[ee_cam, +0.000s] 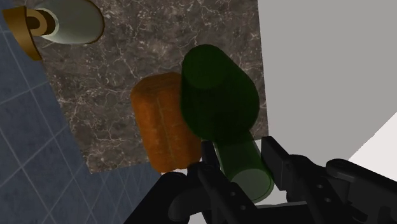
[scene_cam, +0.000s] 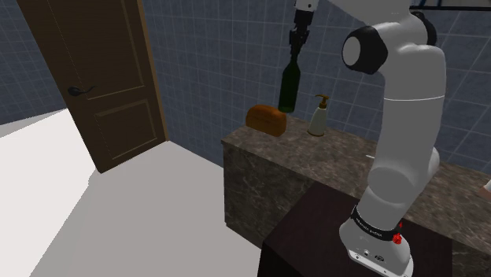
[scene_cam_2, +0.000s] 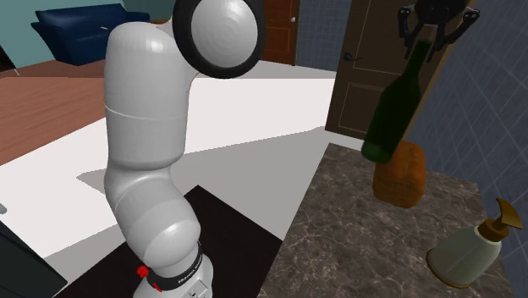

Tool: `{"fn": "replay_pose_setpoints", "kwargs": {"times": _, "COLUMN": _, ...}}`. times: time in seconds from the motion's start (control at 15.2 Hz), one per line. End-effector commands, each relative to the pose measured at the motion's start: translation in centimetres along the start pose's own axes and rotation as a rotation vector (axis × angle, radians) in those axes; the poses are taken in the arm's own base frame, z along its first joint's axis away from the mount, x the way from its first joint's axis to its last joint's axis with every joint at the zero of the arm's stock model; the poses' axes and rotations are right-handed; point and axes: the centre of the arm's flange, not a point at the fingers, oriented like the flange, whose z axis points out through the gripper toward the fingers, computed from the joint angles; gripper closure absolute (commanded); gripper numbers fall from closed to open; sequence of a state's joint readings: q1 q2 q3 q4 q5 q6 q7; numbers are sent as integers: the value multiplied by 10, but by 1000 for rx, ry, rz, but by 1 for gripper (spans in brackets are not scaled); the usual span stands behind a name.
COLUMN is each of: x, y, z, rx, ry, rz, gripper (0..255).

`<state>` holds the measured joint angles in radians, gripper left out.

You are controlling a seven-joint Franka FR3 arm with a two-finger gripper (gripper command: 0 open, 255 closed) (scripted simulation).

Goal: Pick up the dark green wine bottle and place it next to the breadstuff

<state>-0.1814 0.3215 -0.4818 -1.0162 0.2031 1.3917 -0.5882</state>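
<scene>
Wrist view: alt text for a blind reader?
Black jaws clasp the neck of a dark green bottle, seen from above, over a dark marbled counter. A brown loaf lies on it below, beside the bottle; a pump dispenser stands farther off by blue tiles.

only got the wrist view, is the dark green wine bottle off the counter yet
observer: yes, the dark green wine bottle hangs by its neck from the black two-finger gripper, base clear of the dark marbled counter
operator: how high next to the bread
observer: its base is about level with the top of the brown oblong loaf
operator: what's past the counter
observer: a brown panelled door, at the shoulder view's left
</scene>
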Motion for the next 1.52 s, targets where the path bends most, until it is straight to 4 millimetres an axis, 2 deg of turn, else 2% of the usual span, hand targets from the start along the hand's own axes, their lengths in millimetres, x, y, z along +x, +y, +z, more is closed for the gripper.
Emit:
{"fn": "replay_pose_setpoints", "kwargs": {"times": 0.0, "x": 0, "y": 0, "z": 11, "rx": -1, "ry": 1, "rz": 0, "gripper": 255}}
{"fn": "replay_pose_setpoints", "kwargs": {"times": 1.45, "x": -12, "y": -1, "z": 127, "rx": -1, "ry": 1, "rz": 0, "gripper": 255}}
